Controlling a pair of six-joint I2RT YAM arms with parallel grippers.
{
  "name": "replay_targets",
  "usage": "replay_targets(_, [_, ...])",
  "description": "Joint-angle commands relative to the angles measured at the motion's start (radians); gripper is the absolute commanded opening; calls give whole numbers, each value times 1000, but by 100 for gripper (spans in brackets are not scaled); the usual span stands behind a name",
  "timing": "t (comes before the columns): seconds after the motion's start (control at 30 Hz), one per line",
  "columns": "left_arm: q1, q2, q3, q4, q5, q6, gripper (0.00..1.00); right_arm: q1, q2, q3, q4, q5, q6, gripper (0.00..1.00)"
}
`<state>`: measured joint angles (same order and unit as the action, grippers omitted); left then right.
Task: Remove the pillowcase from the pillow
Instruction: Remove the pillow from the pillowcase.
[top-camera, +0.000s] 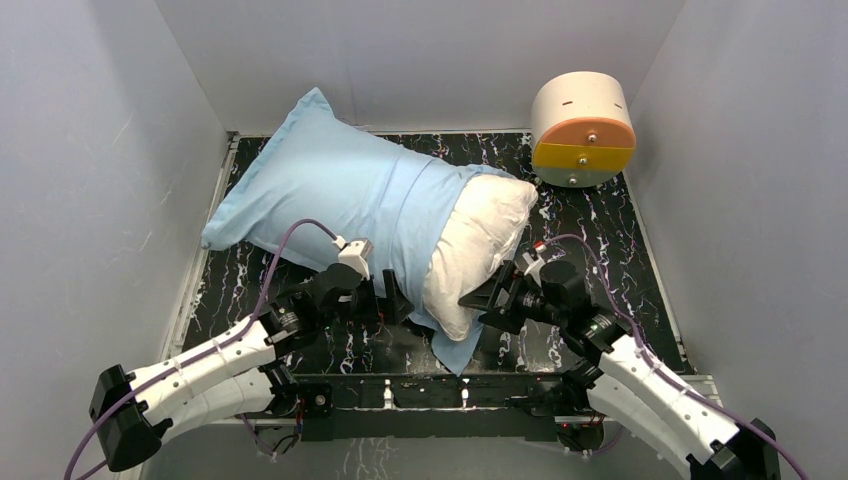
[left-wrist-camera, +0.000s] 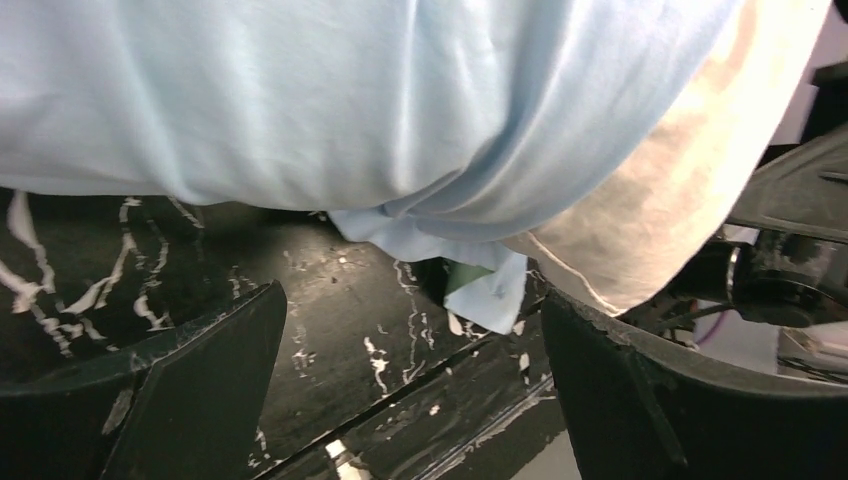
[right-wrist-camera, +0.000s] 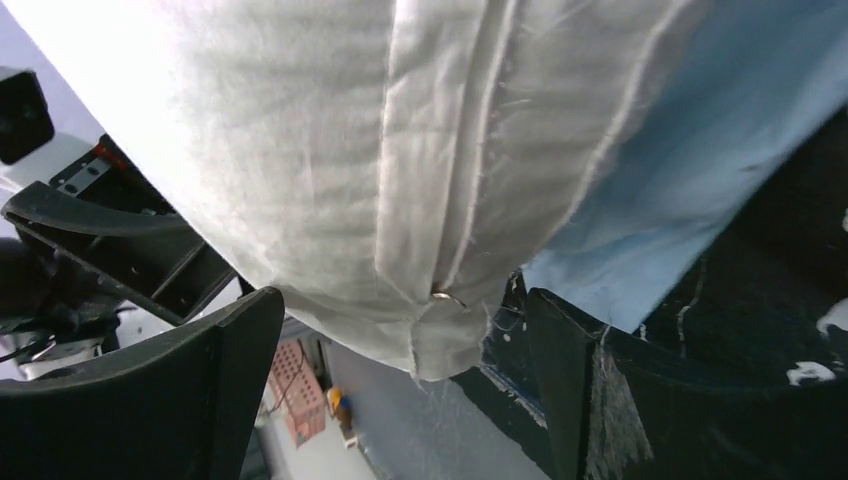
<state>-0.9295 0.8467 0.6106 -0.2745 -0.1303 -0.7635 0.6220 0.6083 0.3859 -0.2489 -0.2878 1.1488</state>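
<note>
White pillow (top-camera: 480, 245) half out, nothing grabbed yet
Your right gripper (top-camera: 484, 299) gapes at the pillow's bare corner, left gripper (top-camera: 395, 300) open at the pillowcase (top-camera: 340, 190) hem beside it: pinch both, pull apart.

I see left arm (top-camera: 215, 365) and right arm (top-camera: 655, 390) matching: white link shells, black joints, a purple cable (top-camera: 285, 245) along each. Left end effector (left-wrist-camera: 410, 300) fingers (left-wrist-camera: 200, 390) matte black, edges scuffed.

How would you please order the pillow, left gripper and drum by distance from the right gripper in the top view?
1. Pillow, right at the right gripper.
2. Left gripper, across to its left.
3. Drum, far right corner.
</note>
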Motion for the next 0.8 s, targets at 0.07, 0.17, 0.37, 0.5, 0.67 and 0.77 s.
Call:
replay_targets(0.07, [1, 33, -75, 242, 108, -43, 98, 8, 196, -37, 325, -208, 28, 96])
replay_targets(0.17, [1, 89, -122, 334, 115, -54, 98, 13, 242, -54, 404, -140, 50, 74])
replay_targets(0.37, [1, 227, -196, 576, 69, -110, 98, 12, 211, -33, 396, 83, 144, 17])
replay_targets(0.5, [3, 292, -210, 712, -20, -47, 83, 12, 138, -36, 354, 135, 170, 4])
replay_targets(0.67, [3, 294, -203, 806, -22, 28, 40, 12, 64, 11, 197, 199, 204, 0])
replay_targets(0.77, [4, 247, -178, 744, -70, 55, 14, 12, 31, 52, 159, 233, 225, 0])
